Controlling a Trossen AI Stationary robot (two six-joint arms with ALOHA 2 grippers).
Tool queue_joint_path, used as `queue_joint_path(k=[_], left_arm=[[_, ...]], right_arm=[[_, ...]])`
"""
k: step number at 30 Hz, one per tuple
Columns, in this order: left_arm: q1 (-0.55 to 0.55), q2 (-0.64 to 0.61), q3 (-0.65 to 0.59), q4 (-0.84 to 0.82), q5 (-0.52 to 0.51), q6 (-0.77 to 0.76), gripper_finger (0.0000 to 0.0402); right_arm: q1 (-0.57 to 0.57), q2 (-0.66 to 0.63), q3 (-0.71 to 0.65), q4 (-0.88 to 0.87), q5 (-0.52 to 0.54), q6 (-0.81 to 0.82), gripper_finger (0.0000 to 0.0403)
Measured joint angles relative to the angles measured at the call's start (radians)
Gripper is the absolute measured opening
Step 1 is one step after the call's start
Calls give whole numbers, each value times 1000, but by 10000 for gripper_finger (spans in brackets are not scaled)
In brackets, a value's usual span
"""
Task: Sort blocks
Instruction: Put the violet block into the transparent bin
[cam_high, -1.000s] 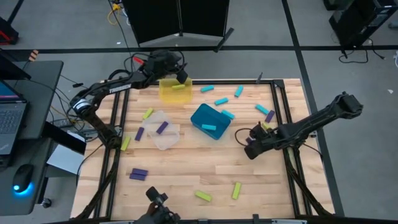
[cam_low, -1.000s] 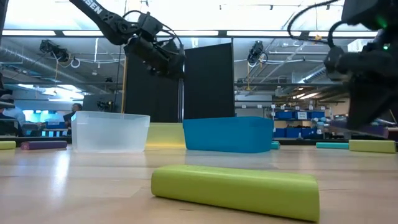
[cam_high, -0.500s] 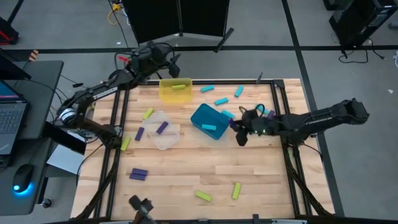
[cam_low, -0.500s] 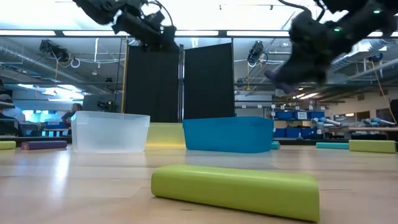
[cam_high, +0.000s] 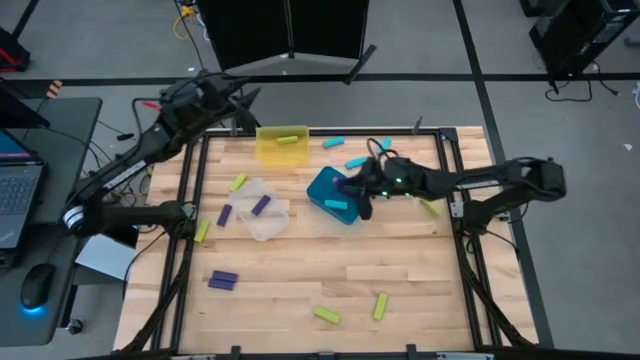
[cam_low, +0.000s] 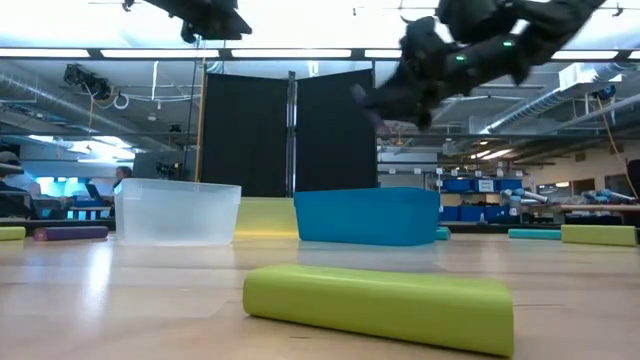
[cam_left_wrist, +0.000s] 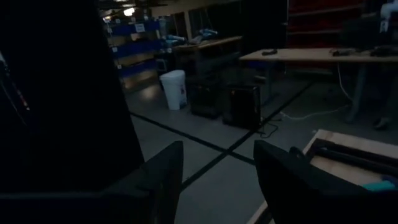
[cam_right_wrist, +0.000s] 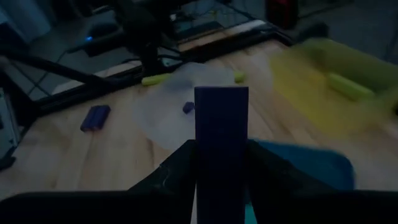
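Right wrist view shows your right claw (cam_right_wrist: 221, 163) pinching a purple block (cam_right_wrist: 221, 134) above the teal bin (cam_high: 338, 195); left claw (cam_left_wrist: 217, 168) spread beyond the desk (cam_high: 300, 265).

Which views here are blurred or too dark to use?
Left wrist view: very dark, mostly room floor. Right wrist view: dim, the yellow bin smeared, though the purple block in the right hand reads clearly. Low view: right hand motion-blurred. High view: sharp.
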Motion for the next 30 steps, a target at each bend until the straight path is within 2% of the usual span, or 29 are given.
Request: queue_joint_path(k=[9,18,30], left_arm=[[0,-178,-133,5,-1,-48,204],[0,-300,-206,7,20,-121,204],[0,-381,-257,0,62,-153,204]], right_arm=[[-18,269,296,18,-171,-122,125],[-15,539,567,17,-321,-145,126],[30,824,867,10,-409,-110,126]])
